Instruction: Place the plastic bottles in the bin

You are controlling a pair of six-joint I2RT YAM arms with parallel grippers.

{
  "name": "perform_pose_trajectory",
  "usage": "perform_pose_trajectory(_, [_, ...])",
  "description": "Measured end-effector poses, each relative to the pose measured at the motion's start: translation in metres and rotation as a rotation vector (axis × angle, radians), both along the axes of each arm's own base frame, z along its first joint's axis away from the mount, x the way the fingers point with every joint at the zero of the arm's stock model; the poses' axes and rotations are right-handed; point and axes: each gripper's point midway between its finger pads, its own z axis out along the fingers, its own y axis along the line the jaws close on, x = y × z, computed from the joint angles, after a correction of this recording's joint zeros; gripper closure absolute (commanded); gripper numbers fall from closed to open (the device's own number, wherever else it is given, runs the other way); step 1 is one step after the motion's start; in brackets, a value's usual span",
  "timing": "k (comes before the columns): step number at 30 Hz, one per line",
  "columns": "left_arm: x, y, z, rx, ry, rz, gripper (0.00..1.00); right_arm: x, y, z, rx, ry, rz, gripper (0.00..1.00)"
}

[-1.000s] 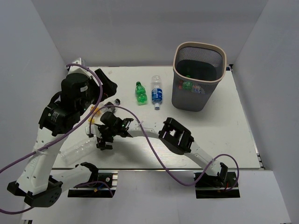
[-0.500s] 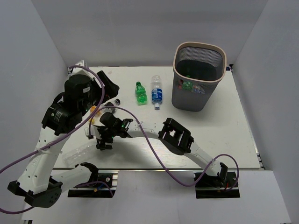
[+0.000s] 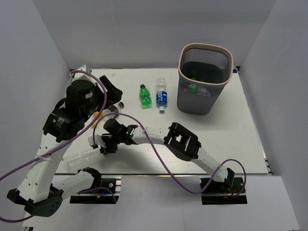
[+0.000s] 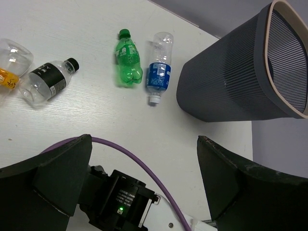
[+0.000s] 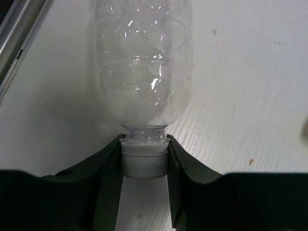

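A clear unlabelled plastic bottle [image 5: 142, 72] lies on the table near the front left [image 3: 79, 156]. My right gripper [image 5: 143, 144] is shut on it, with both fingers pressed against its white cap [image 5: 143, 163]; in the top view this gripper [image 3: 103, 144] is low over the table. My left gripper [image 4: 144, 144] hangs open and empty above that arm. A green bottle [image 4: 127, 62], a blue-labelled bottle [image 4: 159, 72], a black-labelled bottle [image 4: 45, 83] and an orange-labelled one [image 4: 8, 60] lie on the table. The mesh bin [image 3: 206, 46] stands at the back right.
Through the bin's mesh a green bottle [image 3: 193, 87] shows inside. The right arm's purple cable [image 4: 144, 161] arcs under my left gripper. The left arm [image 3: 77, 103] stands over the table's left side, close to the left wall. The table's front edge [image 3: 159, 174] runs just in front of the clear bottle.
The right gripper's jaws have closed from wide open onto the clear bottle's cap. The left arm has barely moved.
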Motion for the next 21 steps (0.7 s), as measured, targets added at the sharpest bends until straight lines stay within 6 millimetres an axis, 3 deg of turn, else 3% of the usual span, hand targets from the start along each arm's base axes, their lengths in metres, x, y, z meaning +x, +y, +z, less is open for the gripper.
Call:
perform_pose_trajectory(3, [0.000, 0.000, -0.001, -0.001, 0.002, -0.002, 0.01, -0.006, -0.006, 0.000, -0.008, -0.006, 0.014, 0.86])
perform_pose_trajectory(4, [0.000, -0.001, -0.001, -0.002, 0.001, -0.003, 0.01, -0.007, -0.008, -0.001, -0.012, -0.007, 0.017, 0.98])
perform_pose_trajectory(5, [0.000, -0.001, -0.001, -0.004, -0.002, -0.004, 0.01, -0.008, -0.011, -0.001, -0.014, -0.006, 0.019, 1.00])
perform_pose_trajectory(10, [0.001, -0.004, -0.006, -0.009, 0.003, -0.013, 0.01, -0.013, -0.025, 0.002, -0.040, 0.003, 0.016, 1.00])
perform_pose_trajectory(14, [0.001, -0.004, -0.006, -0.012, 0.003, -0.015, 0.01, -0.009, -0.043, 0.016, -0.059, 0.004, -0.025, 1.00])
perform_pose_trajectory(17, [0.002, -0.004, -0.002, -0.022, -0.019, -0.013, 0.01, -0.001, -0.072, 0.037, -0.068, 0.008, -0.080, 1.00])
perform_pose_trajectory(21, [0.005, -0.005, 0.002, -0.028, -0.054, -0.015, 0.01, 0.025, -0.121, 0.083, -0.036, -0.017, -0.181, 1.00])
